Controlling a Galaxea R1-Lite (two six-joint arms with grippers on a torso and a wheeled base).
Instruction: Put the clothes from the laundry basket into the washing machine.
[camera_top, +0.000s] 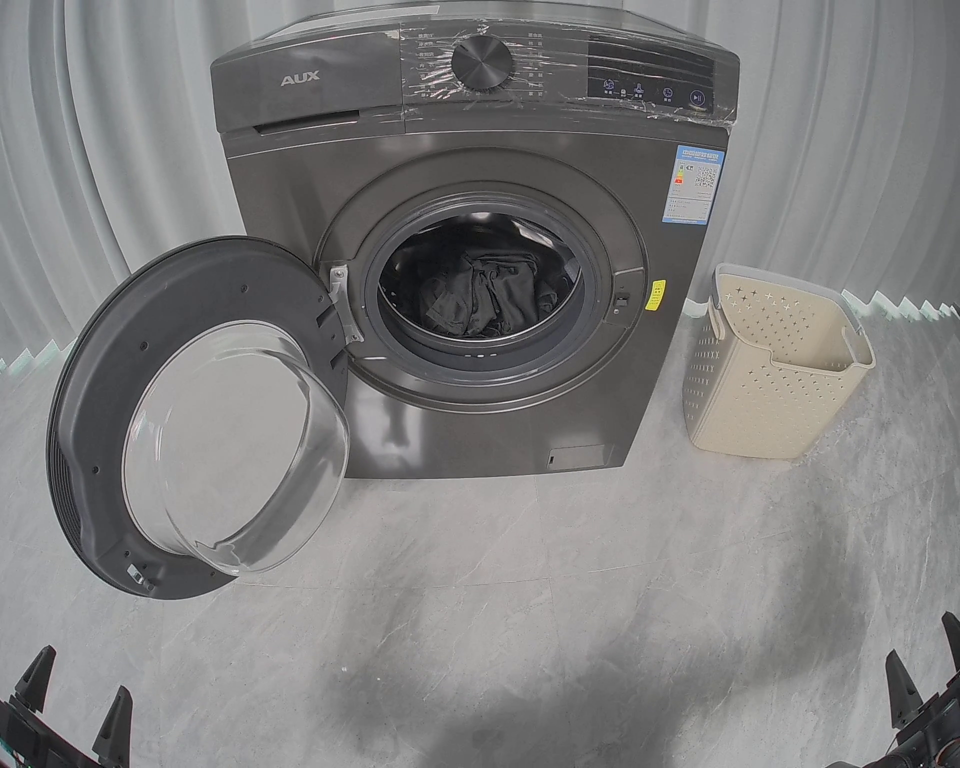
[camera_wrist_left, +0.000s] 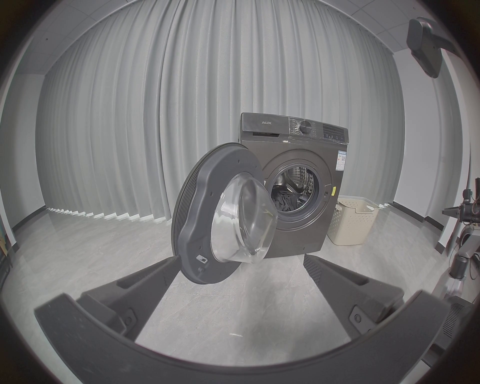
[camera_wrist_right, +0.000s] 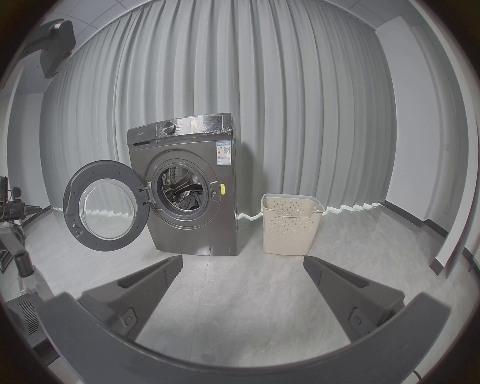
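Observation:
A grey front-loading washing machine (camera_top: 480, 250) stands ahead with its round door (camera_top: 200, 420) swung wide to the left. Dark clothes (camera_top: 485, 290) lie inside the drum. To the right of the machine stands a cream perforated laundry basket (camera_top: 775, 365); no clothes show inside it. My left gripper (camera_top: 75, 700) is low at the near left, open, holding nothing. My right gripper (camera_top: 925, 665) is low at the near right, also open with nothing between its fingers. Both are well back from the machine. The left wrist view shows the door (camera_wrist_left: 220, 215) and the right wrist view shows the basket (camera_wrist_right: 291, 224).
Pale marbled floor (camera_top: 560, 600) spreads between me and the machine. Grey curtains (camera_top: 100, 150) hang behind everything. The open door juts out over the floor on the left. Some stands and equipment (camera_wrist_left: 465, 240) sit at the room's side.

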